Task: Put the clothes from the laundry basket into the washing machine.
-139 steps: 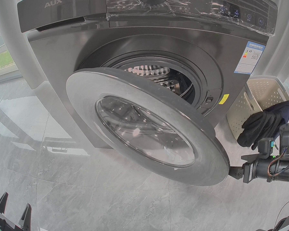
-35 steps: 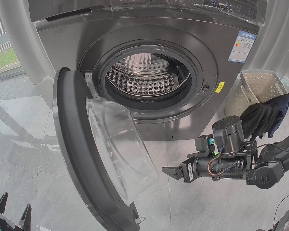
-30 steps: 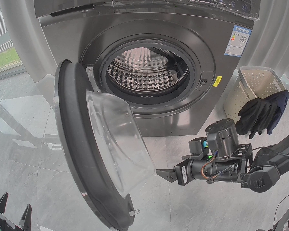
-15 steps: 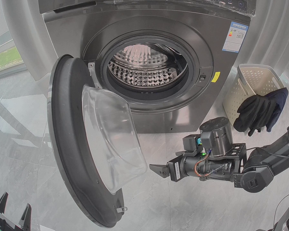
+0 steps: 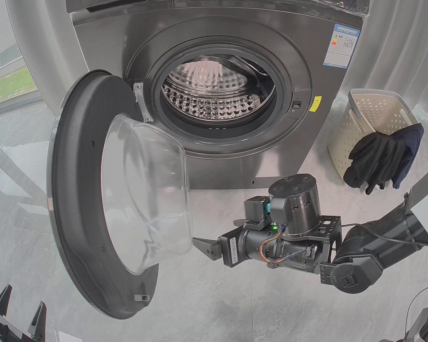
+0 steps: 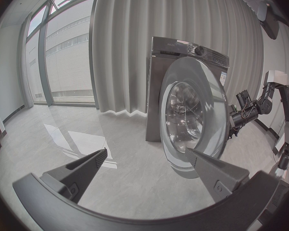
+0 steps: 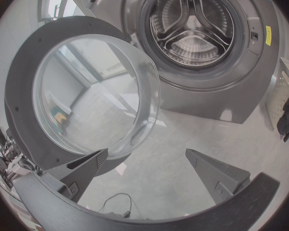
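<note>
The washing machine (image 5: 104, 48) stands with its round door (image 5: 76, 176) swung wide open to the robot's left. The see-through glass bowl (image 5: 147, 191) of the door sticks out toward the robot. The shiny drum (image 5: 209, 105) inside looks bare.

The right hand (image 5: 202, 247) is low over the floor (image 5: 223, 305), in front of the machine. It points sideways at the bottom edge of the glass bowl. Its tip is just beside the glass; it may be touching, but that is hard to see. Its two fingers are spread apart and hold nothing.

The left hand (image 6: 145, 153) is low on the robot's left, well apart from the machine. Its fingers are spread apart too, with nothing in them.

The cream laundry basket (image 5: 347, 134) stands on the floor to the right of the machine. The clothes (image 5: 373, 160), black and dark blue, hang over its front rim.
</note>
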Robot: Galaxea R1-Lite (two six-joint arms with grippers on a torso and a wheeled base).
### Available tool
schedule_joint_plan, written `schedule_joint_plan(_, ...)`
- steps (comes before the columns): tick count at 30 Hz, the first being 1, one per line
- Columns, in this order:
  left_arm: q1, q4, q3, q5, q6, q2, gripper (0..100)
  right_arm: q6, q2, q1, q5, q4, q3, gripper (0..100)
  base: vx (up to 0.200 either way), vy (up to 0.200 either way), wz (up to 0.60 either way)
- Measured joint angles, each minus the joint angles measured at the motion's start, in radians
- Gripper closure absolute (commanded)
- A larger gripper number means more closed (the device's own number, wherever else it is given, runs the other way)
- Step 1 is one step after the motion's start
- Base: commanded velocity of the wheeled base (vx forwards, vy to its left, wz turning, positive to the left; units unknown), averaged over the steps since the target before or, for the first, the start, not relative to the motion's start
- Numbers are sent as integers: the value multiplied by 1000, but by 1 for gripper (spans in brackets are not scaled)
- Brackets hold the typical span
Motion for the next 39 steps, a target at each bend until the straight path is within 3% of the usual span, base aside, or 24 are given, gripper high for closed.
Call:
schedule_joint_plan(13, 0, 0, 0, 0, 0, 0, 0, 5, 91, -18, 8, -13, -111, 0, 0, 0, 0)
schedule_joint_plan(24, 1, 0, 0, 0, -1, 0, 0, 7, 228, 37, -1, -52, -292, 0, 0, 0, 0)
schedule_joint_plan(33, 1, 0, 0, 0, -1, 0, 0, 8, 267, 38, -11, -61, -347, 0, 0, 0, 0)
schedule_joint_plan(39, 1, 0, 0, 0, -2, 0, 0, 7, 299, 40, -12, -52, -433, 0, 0, 0, 0)
